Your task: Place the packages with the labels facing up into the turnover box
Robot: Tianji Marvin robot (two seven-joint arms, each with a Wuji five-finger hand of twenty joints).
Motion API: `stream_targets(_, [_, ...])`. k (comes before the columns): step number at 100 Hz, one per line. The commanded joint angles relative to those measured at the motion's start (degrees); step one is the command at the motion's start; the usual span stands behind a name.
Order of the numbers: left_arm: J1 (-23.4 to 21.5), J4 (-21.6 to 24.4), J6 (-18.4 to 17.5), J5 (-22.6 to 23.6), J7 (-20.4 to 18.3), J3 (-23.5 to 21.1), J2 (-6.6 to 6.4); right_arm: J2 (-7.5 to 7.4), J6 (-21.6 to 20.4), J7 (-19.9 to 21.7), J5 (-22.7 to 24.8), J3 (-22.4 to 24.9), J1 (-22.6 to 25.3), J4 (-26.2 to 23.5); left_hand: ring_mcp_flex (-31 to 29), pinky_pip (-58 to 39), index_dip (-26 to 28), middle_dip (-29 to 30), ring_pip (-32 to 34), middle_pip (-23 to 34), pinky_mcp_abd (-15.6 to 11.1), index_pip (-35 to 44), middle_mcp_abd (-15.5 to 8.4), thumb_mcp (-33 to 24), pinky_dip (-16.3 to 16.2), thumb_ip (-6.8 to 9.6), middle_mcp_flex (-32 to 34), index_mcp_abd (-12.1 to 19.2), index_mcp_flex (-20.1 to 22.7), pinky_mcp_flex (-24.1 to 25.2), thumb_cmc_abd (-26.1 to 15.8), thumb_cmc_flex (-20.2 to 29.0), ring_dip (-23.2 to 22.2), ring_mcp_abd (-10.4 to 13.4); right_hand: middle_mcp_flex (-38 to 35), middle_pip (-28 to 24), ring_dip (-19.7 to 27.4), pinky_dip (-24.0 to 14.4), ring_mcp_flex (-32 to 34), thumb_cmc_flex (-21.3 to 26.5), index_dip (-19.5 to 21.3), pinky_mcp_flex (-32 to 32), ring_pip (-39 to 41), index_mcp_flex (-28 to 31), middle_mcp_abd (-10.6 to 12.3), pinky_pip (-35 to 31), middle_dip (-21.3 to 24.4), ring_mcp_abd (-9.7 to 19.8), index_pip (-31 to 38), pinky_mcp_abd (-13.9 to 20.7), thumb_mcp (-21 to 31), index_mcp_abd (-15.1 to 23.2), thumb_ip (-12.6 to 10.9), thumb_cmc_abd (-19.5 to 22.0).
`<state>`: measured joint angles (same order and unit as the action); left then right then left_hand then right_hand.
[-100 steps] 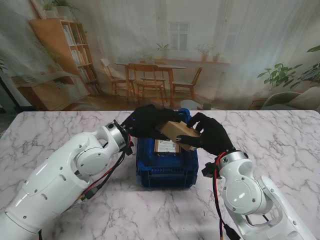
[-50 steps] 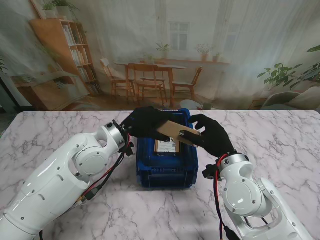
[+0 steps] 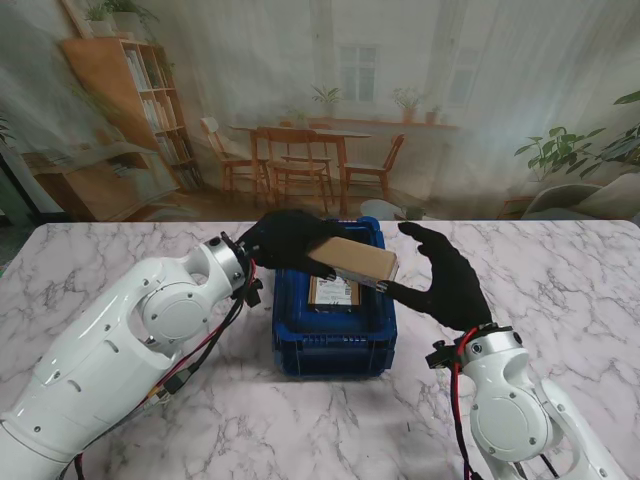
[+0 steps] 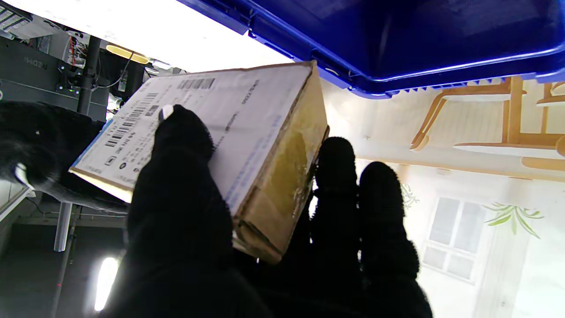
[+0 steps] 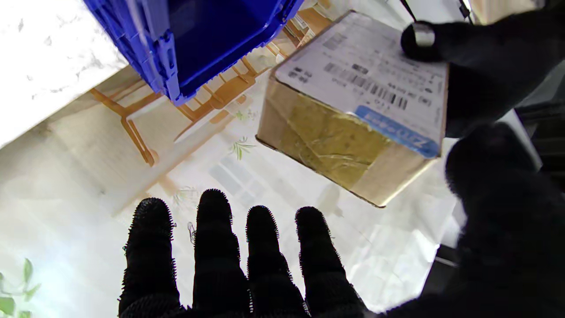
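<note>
Two packages are in play: one cardboard package (image 3: 355, 261) is held over the blue turnover box (image 3: 335, 335) by the left robot hand (image 3: 288, 243), and a second package (image 3: 333, 292) lies inside the box with its label up. The left robot hand is closed on the carton, thumb (image 4: 176, 176) across the printed label and fingers (image 4: 335, 176) along the taped end. In the wrist views that label faces down toward the desk (image 3: 120, 260). The right robot hand (image 3: 448, 280) stands just beside the carton, fingers spread and holding nothing. The carton looks stiff and light, with glossy tape that could slip; gripping across the flat faces near the edges seems safest.
</note>
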<state>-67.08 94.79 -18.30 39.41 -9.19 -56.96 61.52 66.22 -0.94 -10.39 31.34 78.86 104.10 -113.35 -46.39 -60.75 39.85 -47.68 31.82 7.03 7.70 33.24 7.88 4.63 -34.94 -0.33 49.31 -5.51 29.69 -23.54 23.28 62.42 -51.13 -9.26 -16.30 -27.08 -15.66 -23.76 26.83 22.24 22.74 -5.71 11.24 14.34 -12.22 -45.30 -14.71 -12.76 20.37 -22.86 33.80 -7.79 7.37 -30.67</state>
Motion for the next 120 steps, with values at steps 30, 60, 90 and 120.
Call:
stream_targets(30, [1.3,-0.6,-0.1,-0.7,-1.4,0.4,0.04,-0.87,-5.0,-1.9,5.3,0.2,0.2,4.0,-0.5,-1.5,2.2,-4.0,1.0,7.0,-0.6,9.7,-6.3,-8.7,-0.4,3.18,7.0,6.6,5.0,0.0,-9.7,10.3,-0.4,-0.6,1.4,3.9,1.8,-0.2,2.2,8.1,-1.9,-3.7,-3.6,-5.3,4.6,1.8,1.5,2.5,1.6,0.8,-3.0,9.6,-1.5,-7.2])
stream_targets(60, [1.8,-1.2,-0.3,-1.8,-1.7,1.4,0.1,-0.16,-5.9,-5.3,4.3,-4.5,-5.0,7.8,-0.4,-1.2,1.9,-3.6,0.4,6.7,-0.5,9.5,-6.5,-8.9,-0.1,3.14,7.0,6.5,5.0,0.1,-9.9,10.3,0.0,-0.6,-1.9,1.9,2.0,2.7,5.6,9.2,-7.0,-4.9,-1.5,-4.6,8.0,-5.5,0.4,4.3,16.2,1.7,10.6,15.2,-0.6,-9.6])
stream_targets(90, [2.3,-2.1,-0.8,-2.5,-1.4,2.6,0.28,0.47,-4.3,-5.6,0.7,-6.7,-7.6,9.6,-0.8,-1.1,1.6,-3.4,0.3,6.9,-0.6,9.4,-6.4,-8.9,0.0,3.08,7.2,6.4,5.2,-0.2,-9.8,10.2,0.1,-0.4,-15.1,-16.4,-0.3,4.7,10.4,8.7,15.2,-7.5,5.0,4.3,8.1,-11.4,-12.3,7.0,33.2,3.6,20.8,16.0,0.4,-8.7])
stream_targets(120, [2.5,-2.6,-1.5,-1.5,0.6,3.3,0.59,0.49,-2.4,-3.6,-2.1,-6.9,-7.7,8.9,0.3,0.9,-0.4,-0.2,-2.4,7.3,0.4,7.5,-6.1,-7.9,1.0,2.38,4.7,5.2,4.3,1.0,-11.3,9.0,2.2,-0.4,-33.6,-23.8,-8.4,4.8,24.4,16.9,10.0,-12.5,18.1,11.2,10.6,-17.8,-23.1,8.0,47.1,2.3,17.3,21.3,6.5,-3.2])
